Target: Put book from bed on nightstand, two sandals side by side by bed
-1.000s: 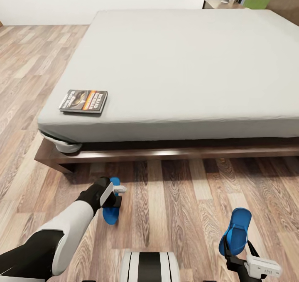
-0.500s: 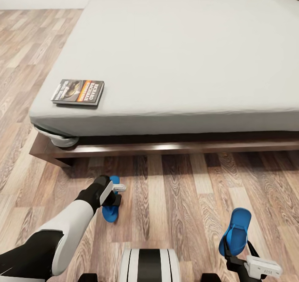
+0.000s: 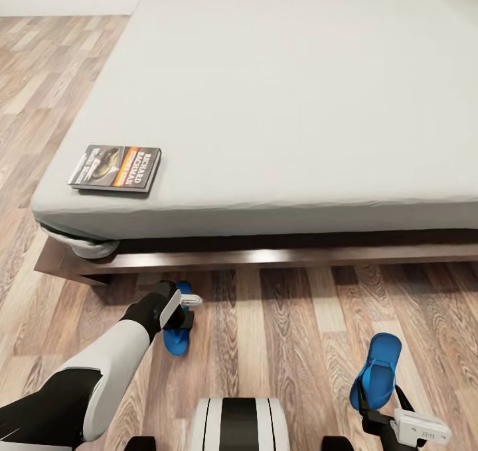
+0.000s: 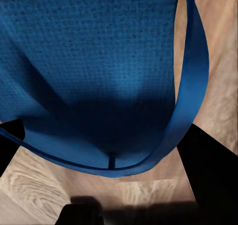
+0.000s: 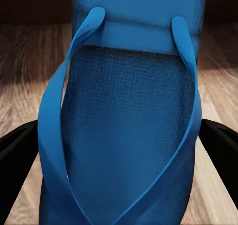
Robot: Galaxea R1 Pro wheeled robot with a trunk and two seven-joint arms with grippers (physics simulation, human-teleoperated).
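On the light-grey mattress of the bed [image 3: 285,99], near its front left corner, lies the dark book [image 3: 115,168] with an orange band. My left gripper [image 3: 180,323] hangs low over the wood floor in front of the bed frame, shut on a blue sandal [image 3: 176,339] that points downward. The left wrist view has that sandal [image 4: 94,61] close up between the dark fingers [image 4: 213,170]. At the lower right, my right gripper [image 3: 372,399] is shut on the other blue sandal [image 3: 379,368], held upright above the floor. Its straps [image 5: 54,111] show between the fingers [image 5: 220,148].
The dark-brown bed frame [image 3: 265,257] runs across the view just beyond both grippers. Plank floor [image 3: 285,331] lies open between the two arms and along the bed's left side. My white base [image 3: 236,424] sits at the bottom centre.
The whole view has shifted, so the camera moved: the bed and book now sit lower and further left in it. Both arms keep their pose and their sandals.
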